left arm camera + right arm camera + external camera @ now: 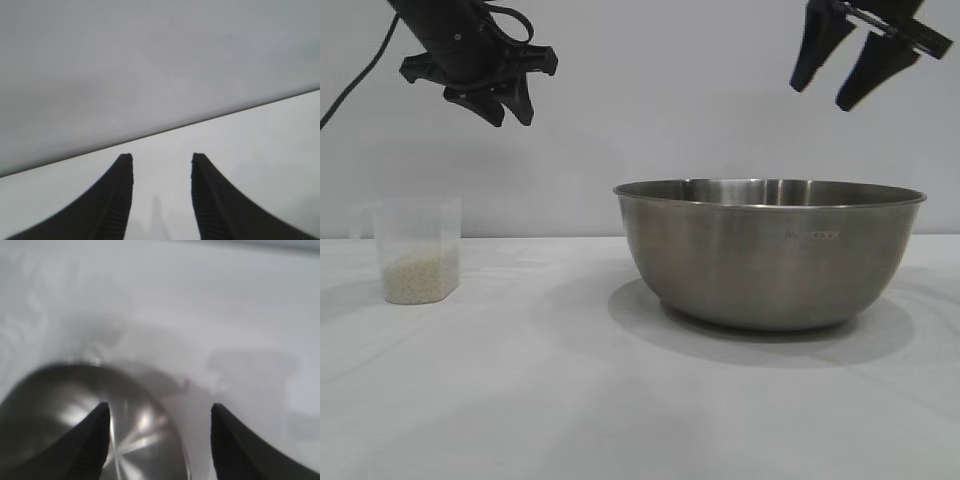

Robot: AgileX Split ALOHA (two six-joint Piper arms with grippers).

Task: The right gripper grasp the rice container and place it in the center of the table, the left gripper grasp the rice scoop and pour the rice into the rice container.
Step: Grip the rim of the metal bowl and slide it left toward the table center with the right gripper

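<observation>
One rice container [770,255], one rice scoop [418,250] (part-filled), two pincers.

The only lettering in view is a faint grey print on the outer side of the steel bowl [770,255], right of its middle and just under the rim, seen from the exterior camera. Its last letters look like "COOK"; the letters before them are too dim to make out. The plastic cup [417,250] at the left bears no readable marks or numbers.
</observation>
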